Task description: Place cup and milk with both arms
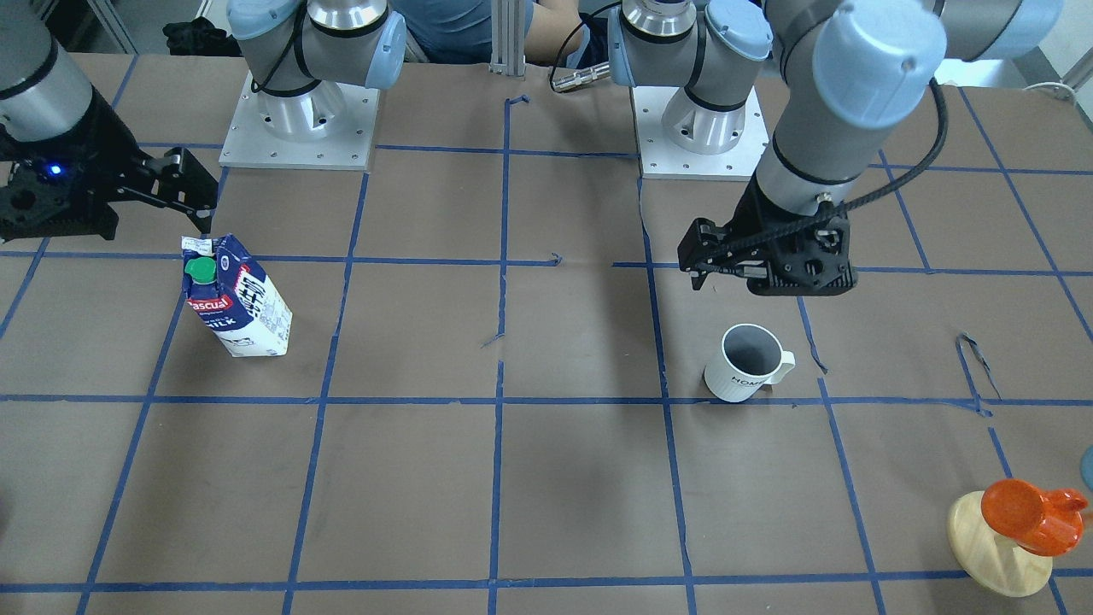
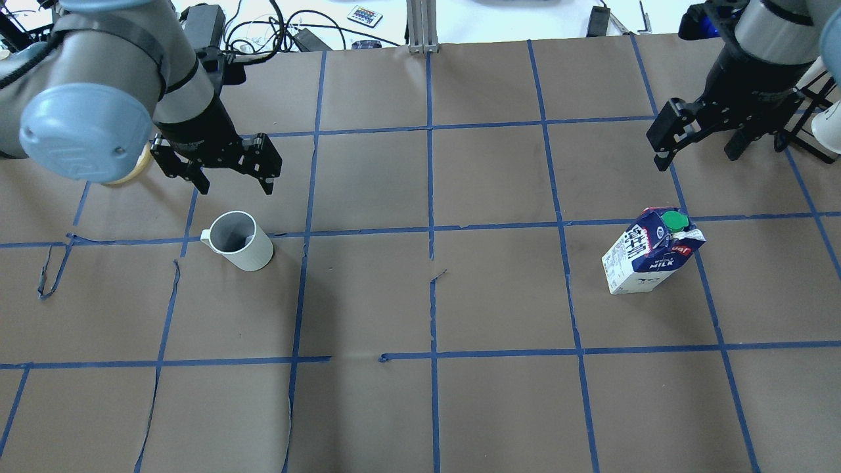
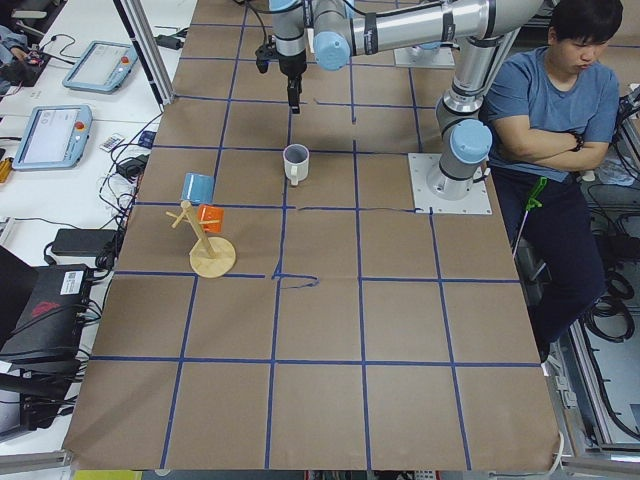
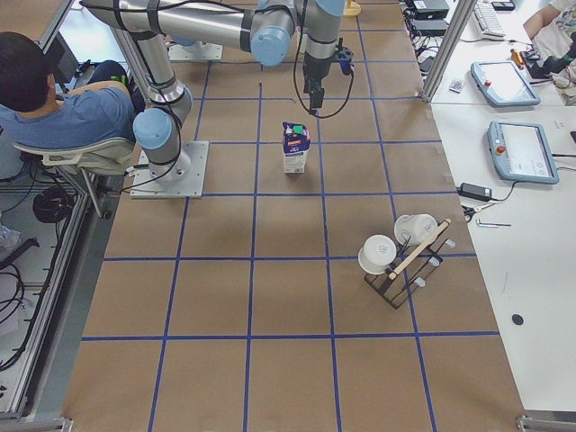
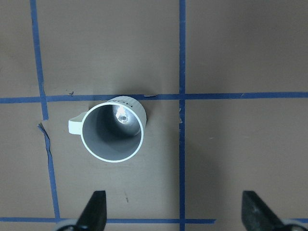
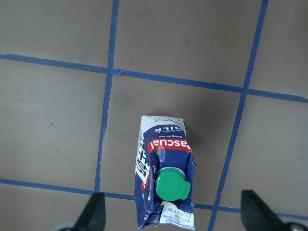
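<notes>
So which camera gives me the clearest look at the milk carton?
The exterior front-facing view: the milk stands upright and unobstructed at full height, with its green cap and red logo showing. The right wrist view looks down on its top, overhead shows only part of the logo, and exterior right shows it tiny. Exterior left and left wrist miss it.

desk: matt brown paper, blue tape grid. mug: glazed white ceramic. milk carton: printed card, green plastic cap. stand base: pale wood.

White cup and blue-white, green-capped milk stand upright, well apart.
</notes>
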